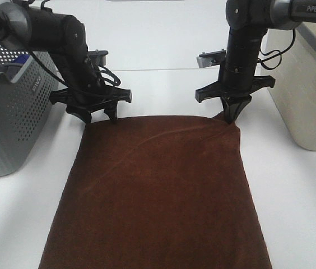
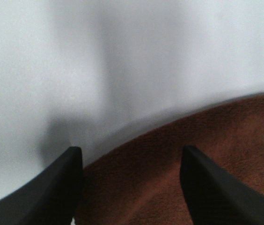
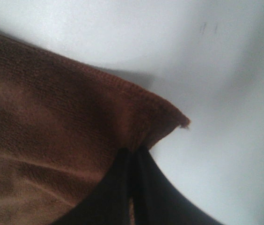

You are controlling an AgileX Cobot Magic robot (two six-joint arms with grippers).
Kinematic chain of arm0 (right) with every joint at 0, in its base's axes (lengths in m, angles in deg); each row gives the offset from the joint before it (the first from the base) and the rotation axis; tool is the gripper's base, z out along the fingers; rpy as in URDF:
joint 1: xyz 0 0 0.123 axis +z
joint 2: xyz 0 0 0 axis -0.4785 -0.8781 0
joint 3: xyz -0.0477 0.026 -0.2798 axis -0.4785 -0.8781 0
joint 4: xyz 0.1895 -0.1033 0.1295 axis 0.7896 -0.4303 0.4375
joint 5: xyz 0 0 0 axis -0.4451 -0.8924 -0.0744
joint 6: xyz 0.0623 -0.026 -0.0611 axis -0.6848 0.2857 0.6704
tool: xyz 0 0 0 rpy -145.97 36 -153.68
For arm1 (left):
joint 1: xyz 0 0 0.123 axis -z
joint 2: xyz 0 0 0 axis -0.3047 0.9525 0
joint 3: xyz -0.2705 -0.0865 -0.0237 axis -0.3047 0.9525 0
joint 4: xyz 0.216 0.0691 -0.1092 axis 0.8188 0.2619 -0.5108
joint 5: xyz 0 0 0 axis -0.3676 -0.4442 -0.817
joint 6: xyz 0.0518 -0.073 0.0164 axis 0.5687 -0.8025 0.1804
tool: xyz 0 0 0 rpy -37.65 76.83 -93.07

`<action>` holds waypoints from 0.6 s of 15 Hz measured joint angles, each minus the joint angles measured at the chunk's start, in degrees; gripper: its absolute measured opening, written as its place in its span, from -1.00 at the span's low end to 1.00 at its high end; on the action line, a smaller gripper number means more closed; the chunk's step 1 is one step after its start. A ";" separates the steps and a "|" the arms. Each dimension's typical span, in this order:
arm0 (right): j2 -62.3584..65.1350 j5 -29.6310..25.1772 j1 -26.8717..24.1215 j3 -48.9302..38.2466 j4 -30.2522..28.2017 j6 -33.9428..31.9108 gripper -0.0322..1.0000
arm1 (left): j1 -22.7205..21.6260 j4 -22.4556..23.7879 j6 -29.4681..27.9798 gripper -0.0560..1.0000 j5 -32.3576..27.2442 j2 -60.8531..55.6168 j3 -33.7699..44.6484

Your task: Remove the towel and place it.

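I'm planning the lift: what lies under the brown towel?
The towel lies on the white table, which shows along its sides. Anything directly beneath it is covered, unseen.

Bright, even light from above; white desk (image 1: 298, 202) nearly blown out, esp. far side. Soft shadow along towel (image 1: 158, 196) edge; towel dark, low detail. Left wrist view soft, left hand (image 2: 132, 150) blurred; right wrist view sharper on hem weave.

The left gripper (image 2: 132, 152) hangs close over a white table (image 2: 122, 56) with its two black jaws spread wide. The brown towel (image 2: 235, 136) lies between them, its edge curved — one jaw at that edge, the other over cloth.
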 joint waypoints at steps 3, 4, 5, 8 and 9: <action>0.00 0.00 0.00 0.00 0.00 0.11 -0.94 | 0.00 3.27 0.00 0.22 -5.61 0.63 -3.27; 0.00 -0.11 0.00 0.00 0.00 0.11 -0.94 | 0.00 4.01 0.00 0.22 -7.05 0.63 -4.41; 0.00 -0.11 0.00 0.00 0.00 0.11 -0.94 | 0.00 4.18 0.00 0.22 -8.19 0.63 -5.21; 0.00 -0.11 0.00 0.00 0.00 0.11 -0.94 | 0.00 3.27 0.00 0.22 -9.85 1.78 -5.50; 0.00 -0.11 0.00 0.00 0.00 0.17 -0.94 | 0.00 2.29 0.00 0.22 -9.85 2.69 -5.50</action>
